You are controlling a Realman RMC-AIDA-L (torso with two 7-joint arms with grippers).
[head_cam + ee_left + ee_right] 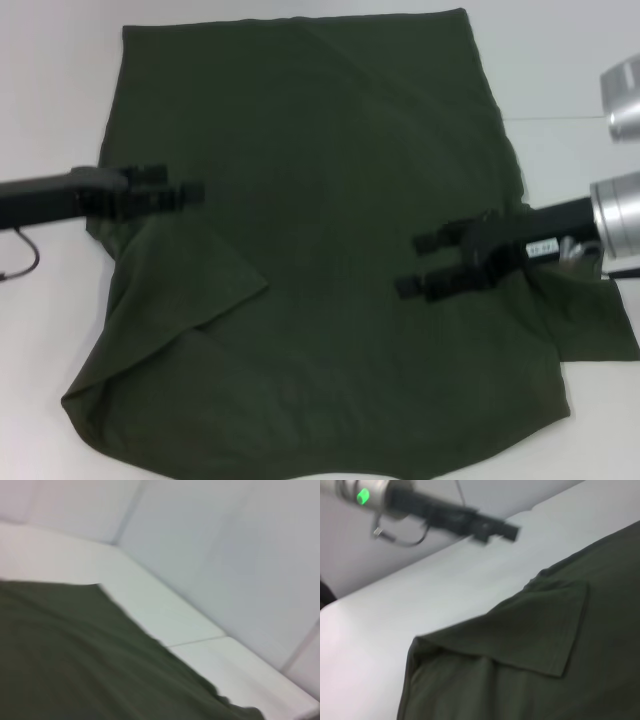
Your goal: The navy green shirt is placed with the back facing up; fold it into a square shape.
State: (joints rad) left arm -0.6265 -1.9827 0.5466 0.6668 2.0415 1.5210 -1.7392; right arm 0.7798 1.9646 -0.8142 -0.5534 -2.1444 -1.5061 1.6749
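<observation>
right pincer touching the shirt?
Cannot tell. In the head view the right pincer, open, overlaps the shirt, but looking down shows neither contact nor gap. The right wrist view doesn't show its fingers.

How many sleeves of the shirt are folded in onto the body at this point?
1. The left sleeve lies folded onto the navy green shirt, near the left gripper. The right sleeve sticks out flat by the right gripper.

Surface: white table (pixel 60 90), seam line showing at its right side.
On it: shirt (pixel 320 200), dark olive, spread flat, plain side up.
Left sleeve: folded inward onto the body.
Right sleeve: lying out on the table.
</observation>
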